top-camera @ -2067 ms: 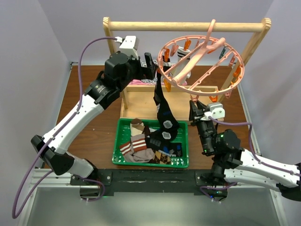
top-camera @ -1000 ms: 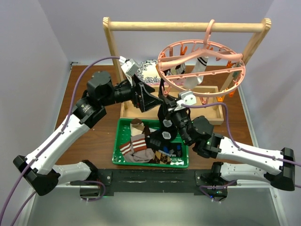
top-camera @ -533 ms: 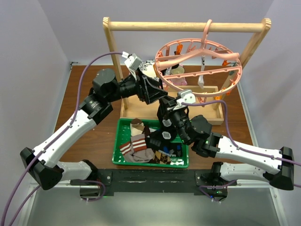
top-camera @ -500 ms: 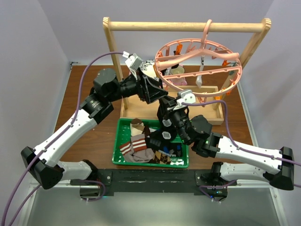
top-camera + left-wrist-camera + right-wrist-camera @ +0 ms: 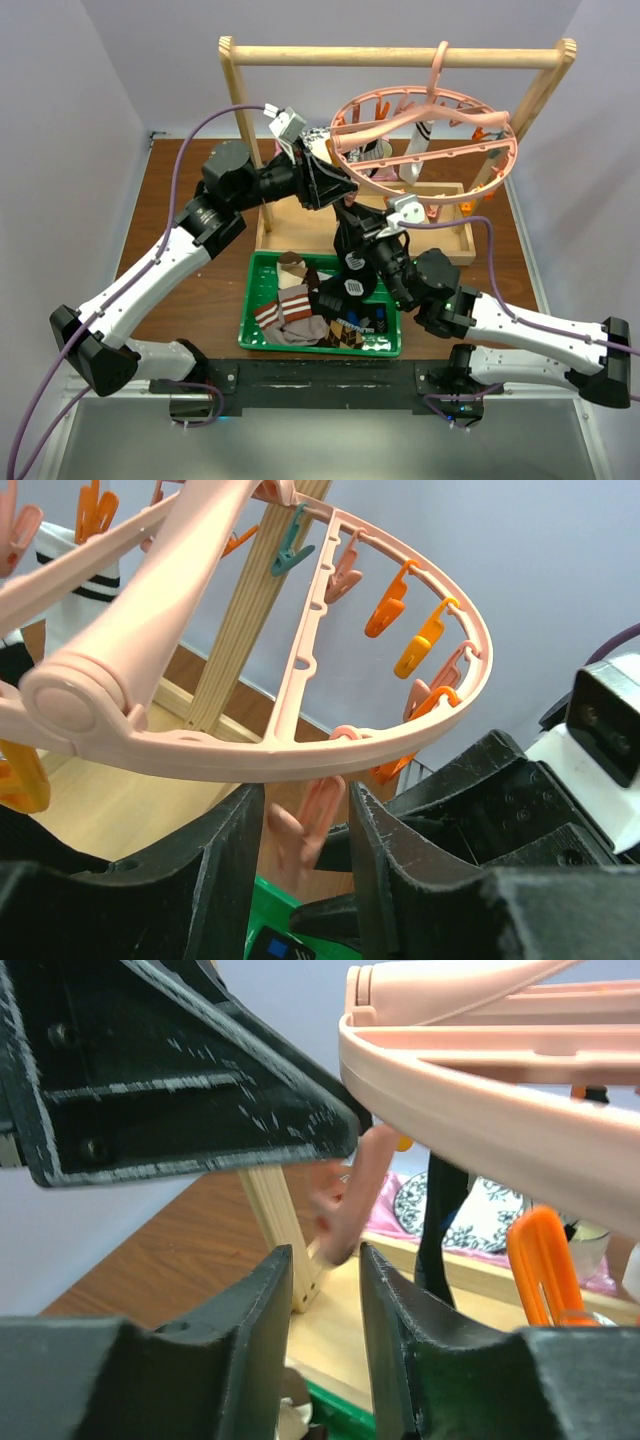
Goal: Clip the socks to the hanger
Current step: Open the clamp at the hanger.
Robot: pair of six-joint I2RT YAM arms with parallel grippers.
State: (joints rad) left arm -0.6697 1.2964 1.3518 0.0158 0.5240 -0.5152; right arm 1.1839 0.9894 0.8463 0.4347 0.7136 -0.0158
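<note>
Left wrist view: a pink clip point(image 5: 310, 832) under the hanger point(image 5: 200, 765) rim is sandwiched between the left gripper point(image 5: 305, 798) fingers. It's not pinched yet, though contact is hard to judge. The right gripper point(image 5: 325, 1255) is set to a narrow gap with nothing inside, and a black sock point(image 5: 442, 1220) is seen hanging just beyond its fingertips.

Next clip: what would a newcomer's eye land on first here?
The big pink ring hanger, hooked over the top bar of the wooden rack at the back, dominates the scene. Under its near-left rim the left claw straddles a pink clip, with the right claw close beside it. Below them, a green basket holds a jumble of socks.
</note>
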